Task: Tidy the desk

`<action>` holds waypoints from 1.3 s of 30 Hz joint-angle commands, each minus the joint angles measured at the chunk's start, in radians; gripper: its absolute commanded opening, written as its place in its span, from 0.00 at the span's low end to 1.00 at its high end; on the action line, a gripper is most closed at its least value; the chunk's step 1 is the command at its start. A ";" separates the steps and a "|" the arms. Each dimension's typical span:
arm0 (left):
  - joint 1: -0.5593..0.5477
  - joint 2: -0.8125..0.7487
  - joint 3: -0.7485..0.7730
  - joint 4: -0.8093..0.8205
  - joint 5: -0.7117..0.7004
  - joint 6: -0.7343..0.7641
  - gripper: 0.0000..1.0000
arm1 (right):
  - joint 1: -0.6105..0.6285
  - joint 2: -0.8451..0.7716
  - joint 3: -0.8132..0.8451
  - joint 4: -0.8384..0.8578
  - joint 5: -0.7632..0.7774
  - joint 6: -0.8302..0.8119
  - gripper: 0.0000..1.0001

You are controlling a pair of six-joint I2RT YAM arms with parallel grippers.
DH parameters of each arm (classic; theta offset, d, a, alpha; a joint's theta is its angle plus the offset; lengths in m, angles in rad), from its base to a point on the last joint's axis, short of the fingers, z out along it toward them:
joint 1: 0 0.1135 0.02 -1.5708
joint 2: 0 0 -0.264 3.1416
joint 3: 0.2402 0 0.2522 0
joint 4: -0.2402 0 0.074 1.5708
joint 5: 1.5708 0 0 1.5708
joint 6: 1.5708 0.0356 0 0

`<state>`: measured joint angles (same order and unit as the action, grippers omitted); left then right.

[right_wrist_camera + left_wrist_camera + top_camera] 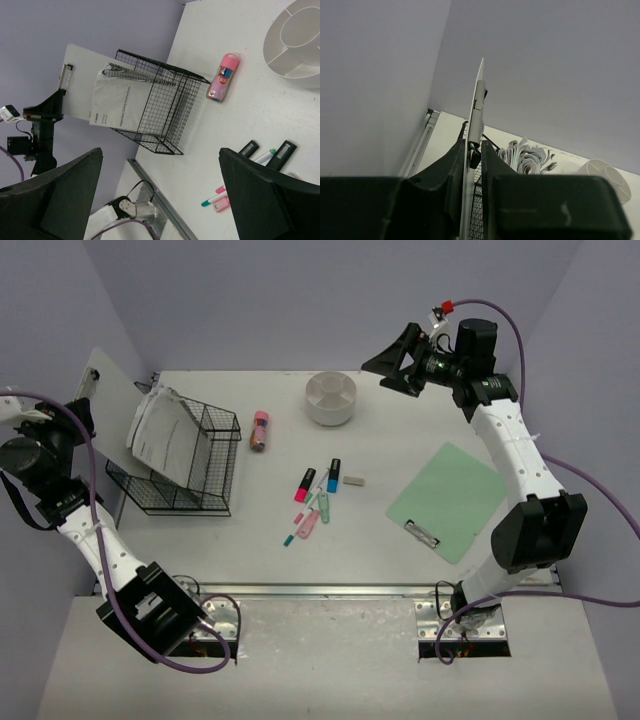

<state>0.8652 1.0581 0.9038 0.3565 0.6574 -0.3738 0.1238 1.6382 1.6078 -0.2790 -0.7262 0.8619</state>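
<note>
The desk (400, 435) is an off-white tabletop with lavender walls around it. At its far left my left gripper (82, 408) is shut on a white clipboard (112, 390) and holds it upright with its lower end in a black wire basket (190, 465). In the left wrist view the white clipboard (479, 100) stands edge-on, pinched between the fingers of my left gripper (473, 150). My right gripper (395, 365) hangs open high over the back of the desk with nothing in it. The right wrist view has my right gripper (160, 192) looking down on the basket (160, 105).
Booklets (158, 425) lean in the basket. A pink case (260, 430) and a white round organiser (330, 398) lie behind several highlighters and pens (315, 492) and a small eraser (352, 480). A green clipboard (447, 500) lies at the right.
</note>
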 commanded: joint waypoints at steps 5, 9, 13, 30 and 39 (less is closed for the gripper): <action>-0.046 -0.015 -0.075 0.115 -0.033 0.012 0.00 | -0.001 -0.007 -0.011 0.028 -0.014 -0.030 0.99; -0.056 -0.017 -0.091 0.091 -0.045 0.027 0.02 | -0.001 -0.009 -0.008 0.019 -0.013 -0.037 0.99; -0.064 -0.039 -0.100 0.044 -0.072 0.040 0.32 | -0.003 -0.015 -0.009 0.008 -0.007 -0.053 0.99; -0.154 -0.047 0.396 -0.201 -0.075 0.147 0.89 | -0.046 -0.049 0.106 -0.506 0.351 -0.801 0.93; -0.311 -0.082 0.471 -0.351 -0.068 0.363 0.92 | -0.055 -0.200 -0.313 -0.721 0.438 -1.485 0.56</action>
<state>0.5939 0.9818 1.3647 0.1037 0.5788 -0.1159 0.0721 1.5085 1.4662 -0.8583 -0.3605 -0.2384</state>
